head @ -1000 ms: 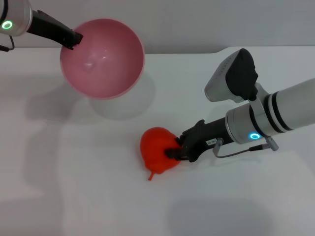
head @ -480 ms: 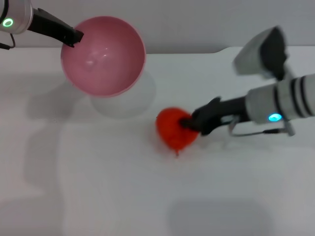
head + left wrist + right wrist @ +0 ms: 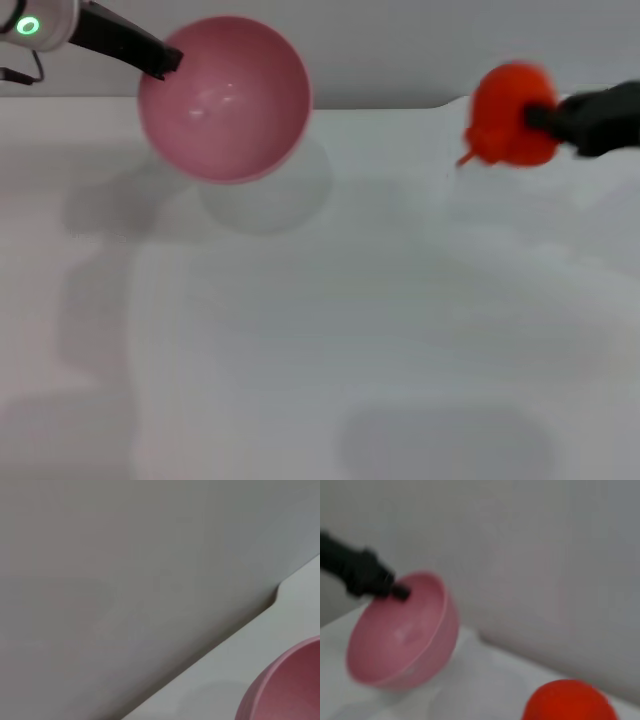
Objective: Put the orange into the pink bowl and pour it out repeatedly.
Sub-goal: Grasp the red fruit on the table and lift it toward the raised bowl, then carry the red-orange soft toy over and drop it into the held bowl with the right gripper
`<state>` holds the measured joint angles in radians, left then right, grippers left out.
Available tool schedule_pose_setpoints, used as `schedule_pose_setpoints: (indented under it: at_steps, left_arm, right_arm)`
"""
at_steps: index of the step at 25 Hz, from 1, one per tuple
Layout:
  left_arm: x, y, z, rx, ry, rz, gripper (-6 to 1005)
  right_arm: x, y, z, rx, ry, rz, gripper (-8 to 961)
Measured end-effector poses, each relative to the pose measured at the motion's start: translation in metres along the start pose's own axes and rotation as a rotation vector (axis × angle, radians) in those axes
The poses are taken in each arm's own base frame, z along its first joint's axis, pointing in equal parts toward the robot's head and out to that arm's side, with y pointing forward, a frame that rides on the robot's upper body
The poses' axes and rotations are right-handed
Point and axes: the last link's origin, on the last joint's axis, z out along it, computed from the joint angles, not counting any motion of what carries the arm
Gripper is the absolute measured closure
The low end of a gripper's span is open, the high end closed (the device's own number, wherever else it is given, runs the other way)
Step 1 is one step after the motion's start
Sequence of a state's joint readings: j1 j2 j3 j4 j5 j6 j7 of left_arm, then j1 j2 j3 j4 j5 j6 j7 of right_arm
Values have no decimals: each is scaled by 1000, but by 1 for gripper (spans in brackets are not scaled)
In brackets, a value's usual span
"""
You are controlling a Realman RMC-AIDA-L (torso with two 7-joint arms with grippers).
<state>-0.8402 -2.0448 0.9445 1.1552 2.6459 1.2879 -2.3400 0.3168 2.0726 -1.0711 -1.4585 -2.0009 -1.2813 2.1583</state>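
Orange (image 3: 508, 115) rides in the air at the far right, clenched at its right side by the right pincer (image 3: 537, 118), well clear of the white desk (image 3: 320, 330); a small stem points down and left from the fruit; the pink bowl (image 3: 225, 98) hangs tilted above the desk's far left part, its hollow turned toward us and holding nothing; the left pincer (image 3: 165, 62) is clamped on the bowl's upper left rim; bowl and orange are well apart; the bowl's shadow lies on the desk beneath it.
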Motion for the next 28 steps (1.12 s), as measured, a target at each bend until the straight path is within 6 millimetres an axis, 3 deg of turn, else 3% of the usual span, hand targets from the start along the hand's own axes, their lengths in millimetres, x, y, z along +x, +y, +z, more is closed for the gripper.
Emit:
schedule_pose_setpoints:
  at_steps: [3, 6, 12, 17, 23, 28]
  left_arm:
    - [2, 11, 5, -32, -11, 2, 963]
    - [3, 30, 15, -73, -39, 19, 963]
    - [10, 66, 26, -172, -36, 55, 963]
    - [13, 72, 30, -187, -20, 56, 963]
    - [15, 73, 30, -192, -10, 51, 963]
    - [15, 70, 29, -185, -8, 52, 963]
  right_arm:
    - [-21, 4, -24, 20, -60, -49, 900]
    - [-43, 16, -30, -3, -101, -126, 900]
    - [-74, 51, -1, -131, -93, -284, 900]
    - [-73, 73, 31, -248, -40, -354, 901]
    - [-60, 70, 52, -298, 7, -355, 896]
    - [-60, 65, 54, -282, -1, -338, 872]
